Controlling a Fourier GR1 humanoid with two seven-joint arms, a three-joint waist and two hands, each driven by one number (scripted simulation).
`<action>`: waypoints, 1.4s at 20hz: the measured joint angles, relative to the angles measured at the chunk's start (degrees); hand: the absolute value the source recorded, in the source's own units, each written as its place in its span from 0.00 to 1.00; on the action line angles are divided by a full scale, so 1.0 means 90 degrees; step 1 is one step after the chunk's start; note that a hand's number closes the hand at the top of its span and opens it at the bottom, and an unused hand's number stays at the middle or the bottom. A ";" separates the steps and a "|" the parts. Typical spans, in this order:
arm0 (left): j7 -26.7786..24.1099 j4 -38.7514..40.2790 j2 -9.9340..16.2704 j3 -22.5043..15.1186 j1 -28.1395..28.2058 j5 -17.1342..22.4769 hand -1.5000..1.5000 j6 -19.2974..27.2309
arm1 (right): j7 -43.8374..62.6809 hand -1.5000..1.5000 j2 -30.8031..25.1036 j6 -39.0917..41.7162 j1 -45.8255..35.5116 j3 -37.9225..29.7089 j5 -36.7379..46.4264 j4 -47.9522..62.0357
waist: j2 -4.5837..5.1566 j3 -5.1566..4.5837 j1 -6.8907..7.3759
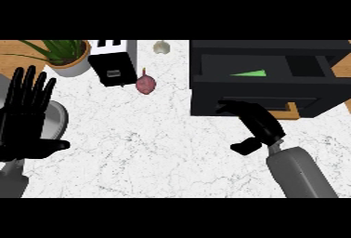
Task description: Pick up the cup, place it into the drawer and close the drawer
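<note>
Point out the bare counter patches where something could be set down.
The widest bare stretch of the white marble counter lies between the open left hand and the right hand, below the reddish onion. The back edge is crowded: potted plant, black toaster, black drawer unit.

A white marbled worktop (158, 153) with fine grey veins fills most of the view; warm wooden surface shows at the upper left corner (17, 49) and at the right edge; a potted plant (65, 56) stands at the upper left, beside a black toaster (113, 62); the light is even.
</note>
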 measured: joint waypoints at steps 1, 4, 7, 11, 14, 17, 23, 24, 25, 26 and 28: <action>-0.0025 0.0075 -0.0015 0.0092 0.0061 -0.0007 0.00 -0.0131 | -0.0134 0.00 0.0030 -0.0084 -0.0067 -0.0036 0.0039 0.0238 | -0.0005 -0.0001 -0.0008; -0.0077 0.0094 -0.0098 0.0242 0.0250 -0.0100 0.00 -0.0376 | -0.0463 0.00 0.0167 -0.0289 -0.0557 -0.0211 0.0133 0.1142 | -0.0011 -0.0004 0.0001; -0.0030 0.0112 -0.0159 0.0380 0.0278 -0.0154 0.00 -0.0508 | -0.0759 0.00 0.0274 -0.0407 -0.1197 -0.0489 0.0117 0.2133 | -0.0006 -0.0003 0.0019; 0.0069 0.0193 -0.0170 0.0569 0.0288 -0.0108 0.00 -0.0760 | -0.1265 0.00 0.0361 -0.0606 -0.1937 -0.0848 0.0041 0.3379 | -0.0006 -0.0006 0.0062; 0.0123 0.0236 -0.0181 0.0642 0.0264 -0.0092 0.00 -0.0906 | -0.1809 0.00 0.0329 -0.0549 -0.2488 -0.1040 -0.0039 0.4095 | -0.0053 -0.0021 0.0125; 0.0066 0.0305 -0.0257 0.0626 0.0260 -0.0159 0.00 -0.0992 | -0.2155 0.00 0.0156 -0.0369 -0.2927 -0.1229 -0.0126 0.4618 | -0.0044 -0.0017 0.0192; -0.0060 0.0477 -0.0371 0.0562 0.0250 -0.0312 0.00 -0.1167 | -0.2547 0.00 -0.0115 -0.0059 -0.3517 -0.1434 -0.0167 0.5387 | -0.0010 -0.0019 0.0314; -0.0070 0.0500 -0.0377 0.0565 0.0231 -0.0321 0.00 -0.1186 | -0.2660 0.00 -0.0159 -0.0013 -0.3554 -0.1457 -0.0179 0.5466 | -0.0001 -0.0018 0.0339; -0.0051 0.0504 -0.0368 0.0573 0.0178 -0.0326 0.00 -0.1187 | -0.2733 0.00 -0.0190 0.0042 -0.3595 -0.1468 -0.0179 0.5546 | 0.0002 -0.0022 0.0355; -0.0039 0.0501 -0.0381 0.0562 0.0143 -0.0345 0.00 -0.1174 | -0.2769 0.00 -0.0196 0.0054 -0.3634 -0.1479 -0.0174 0.5622 | 0.0000 -0.0025 0.0357; -0.0074 0.0508 -0.0407 0.0537 0.0129 -0.0408 0.00 -0.1180 | -0.2897 0.00 -0.0246 0.0085 -0.3668 -0.1487 -0.0155 0.5734 | -0.0001 -0.0037 0.0395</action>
